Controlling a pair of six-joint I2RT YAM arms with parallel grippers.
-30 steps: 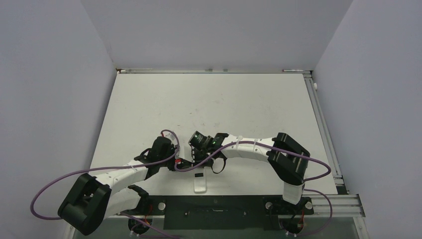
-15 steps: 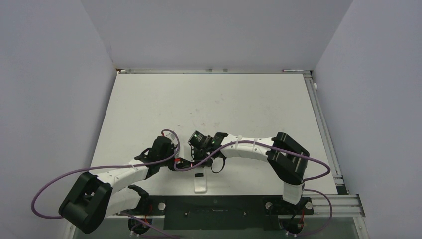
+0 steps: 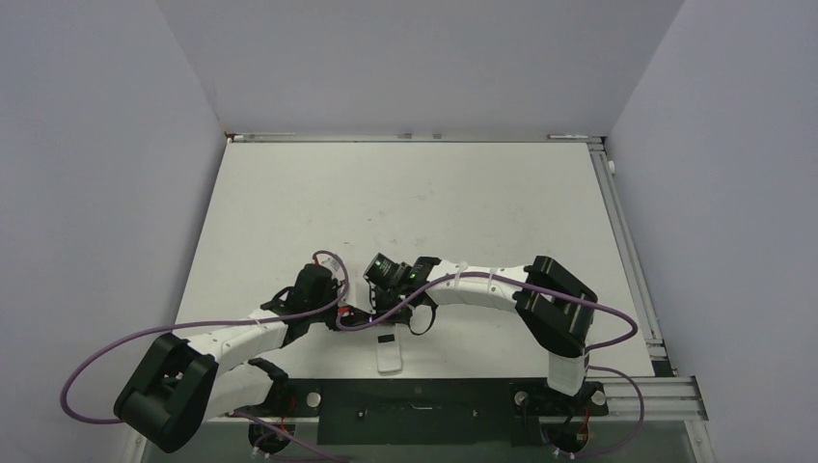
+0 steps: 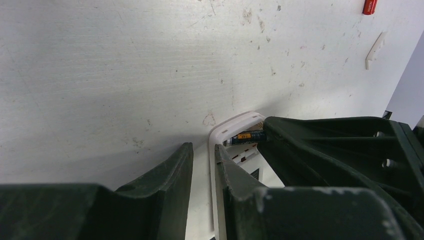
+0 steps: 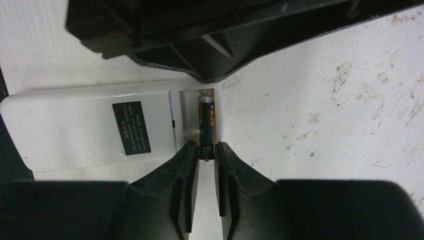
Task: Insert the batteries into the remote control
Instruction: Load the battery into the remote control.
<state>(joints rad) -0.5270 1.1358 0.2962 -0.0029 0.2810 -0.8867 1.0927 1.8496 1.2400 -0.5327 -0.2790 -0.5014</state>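
As I look down from the top camera, both arms meet low over the near part of the white tabletop (image 3: 415, 203). Items as I find them:

- Remote control (image 5: 75, 130): white, lying flat on the tabletop between the two tools. Its back is up with a dark label (image 5: 131, 127) showing, and its battery bay is open at one end.
- Battery (image 5: 206, 120): dark with an orange band, lying in the bay along its outer wall.
- Right tool (image 5: 206, 152): one fingertip sits close on each side of the battery's near end. I cannot tell whether they pinch it or stand just off it.
- Left tool (image 4: 202, 150): jaws narrowly parted astride the remote's rim, just beside the bay. I cannot tell whether it clamps the rim.
- Farther out on the tabletop: a small red object (image 4: 369, 6) and a flat white strip (image 4: 375, 50), lying apart from each other.
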